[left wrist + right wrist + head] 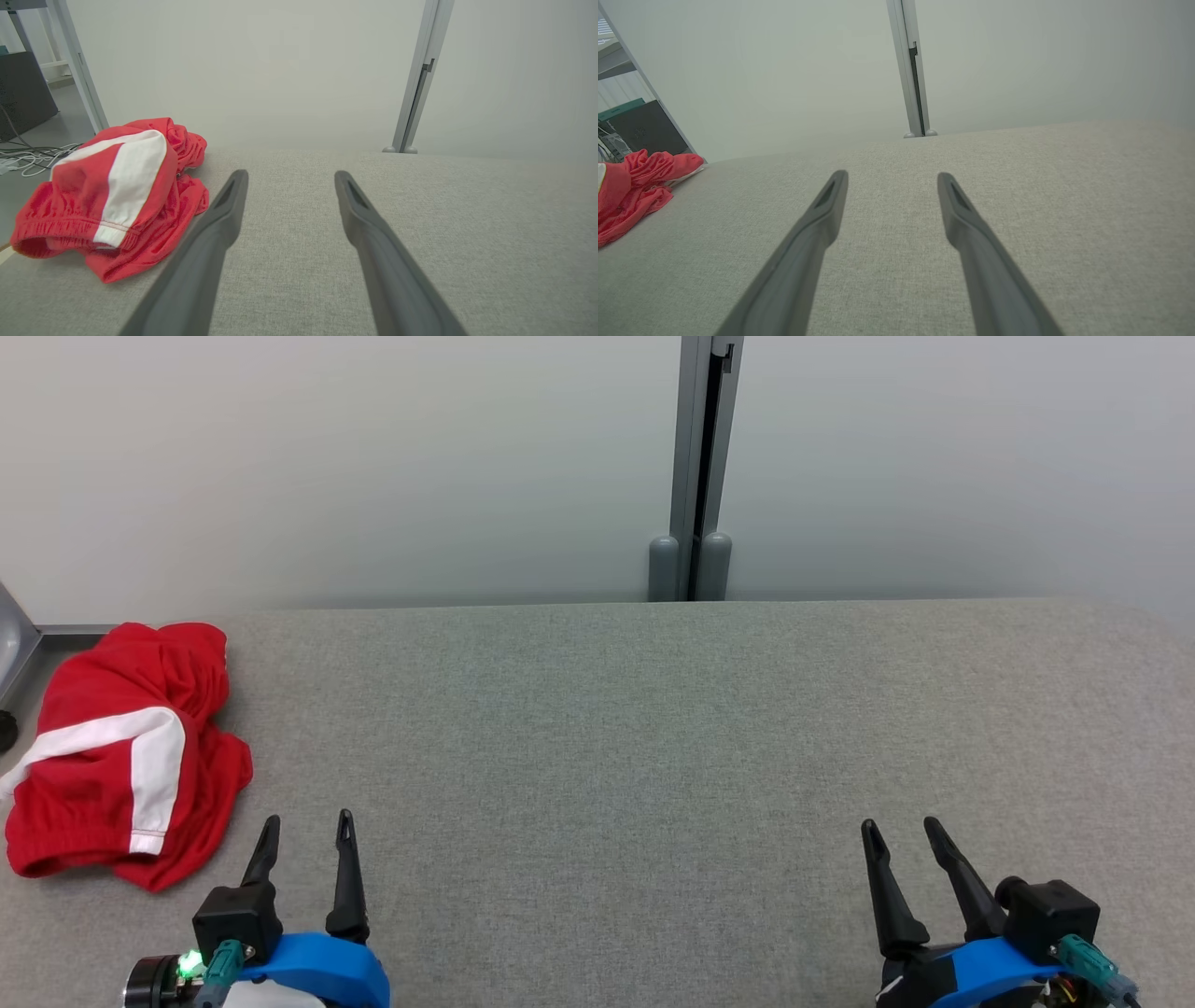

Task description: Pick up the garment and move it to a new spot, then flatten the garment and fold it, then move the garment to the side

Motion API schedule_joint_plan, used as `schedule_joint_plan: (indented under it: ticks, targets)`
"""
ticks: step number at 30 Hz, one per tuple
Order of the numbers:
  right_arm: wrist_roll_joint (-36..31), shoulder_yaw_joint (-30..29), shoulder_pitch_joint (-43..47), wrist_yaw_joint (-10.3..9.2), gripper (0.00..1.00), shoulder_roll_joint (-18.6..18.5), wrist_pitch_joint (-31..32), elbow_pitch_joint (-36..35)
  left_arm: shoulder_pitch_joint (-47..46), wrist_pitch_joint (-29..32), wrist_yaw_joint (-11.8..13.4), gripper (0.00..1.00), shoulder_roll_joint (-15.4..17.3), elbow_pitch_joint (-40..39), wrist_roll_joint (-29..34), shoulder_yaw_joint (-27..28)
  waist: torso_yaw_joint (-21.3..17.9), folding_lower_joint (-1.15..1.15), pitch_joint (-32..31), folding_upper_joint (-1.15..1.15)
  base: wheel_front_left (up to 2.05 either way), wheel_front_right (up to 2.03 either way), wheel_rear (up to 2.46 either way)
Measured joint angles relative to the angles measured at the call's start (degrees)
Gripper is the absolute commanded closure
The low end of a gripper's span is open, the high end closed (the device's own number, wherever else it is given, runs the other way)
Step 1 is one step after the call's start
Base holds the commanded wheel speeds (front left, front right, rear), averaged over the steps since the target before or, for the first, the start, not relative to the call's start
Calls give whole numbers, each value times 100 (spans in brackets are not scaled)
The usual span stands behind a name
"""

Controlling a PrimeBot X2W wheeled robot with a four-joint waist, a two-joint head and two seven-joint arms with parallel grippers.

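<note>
The garment (pixel 121 756) is a red piece with a white stripe, lying crumpled at the table's far left edge; it also appears as the garment (pixel 117 196) and the garment (pixel 630 186). My left gripper (pixel 308 823) stands open just right of it and nearer to me, fingers apart and empty, apart from the cloth. In its own view the left gripper (pixel 289 176) points past the heap's right side. My right gripper (pixel 901 825) is open and empty at the lower right, far from the cloth; the right gripper (pixel 892 176) hovers over bare fabric.
The grey fabric-covered table (pixel 653 728) spreads wide between the grippers. Behind its far edge stands a pale wall with a grey vertical post (pixel 695 476). Beyond the left edge are a metal frame leg (pixel 79 70) and cables (pixel 28 156) on the floor.
</note>
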Motion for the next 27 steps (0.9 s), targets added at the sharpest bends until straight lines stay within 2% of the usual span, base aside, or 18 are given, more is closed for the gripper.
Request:
schedule_joint_plan:
  ticks: [10, 27]
  targets:
    - [-580, -134, -7, 1, 0, -8, -97, 353, -91, -93, 38, 0, 4, 400, 320, 63, -17, 0, -50, 0, 0, 0, 0]
    - [-658, -428, -103, 5, 0, -9, -102, 357, -65, -94, 127, 0, 30, 147, 270, 301, -10, 0, -24, 0, 0, 0, 0]
